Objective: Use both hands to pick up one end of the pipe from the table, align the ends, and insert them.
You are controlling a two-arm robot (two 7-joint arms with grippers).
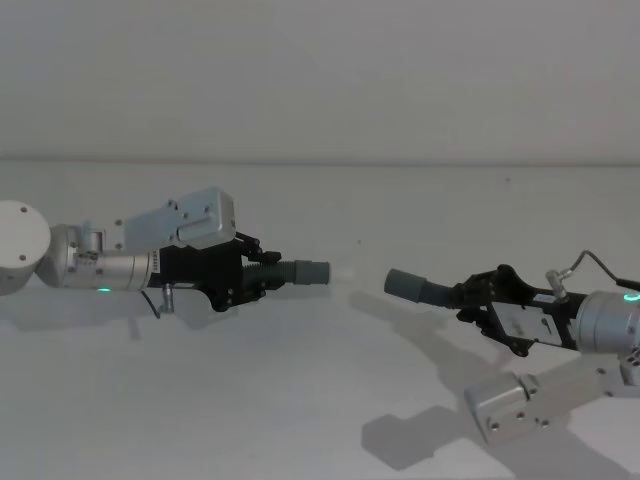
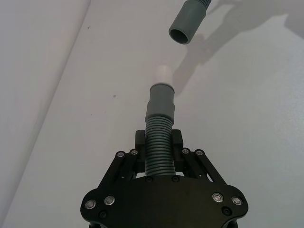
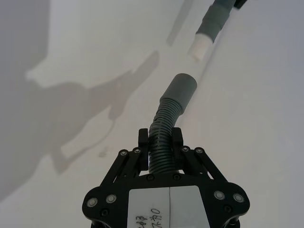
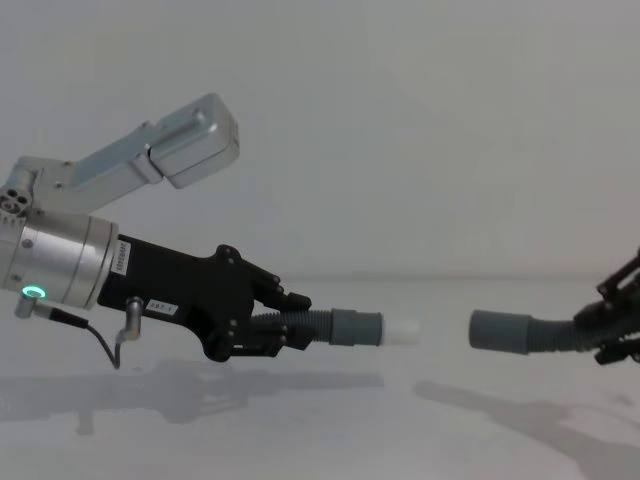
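I see my left gripper (image 4: 285,325) and right gripper (image 1: 478,298) as black linkage fingers with silver screws on silver cylindrical wrists lit by green rings, thin cables trailing; the right palm carries a white handwritten label.

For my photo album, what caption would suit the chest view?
Left gripper and right gripper hold pipe ends apart above the table.

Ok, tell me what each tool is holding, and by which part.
Left tool: white-tipped hose piece, gripped on its ribbed section behind the cuff. Right tool: the other hose piece, also by its ribs.
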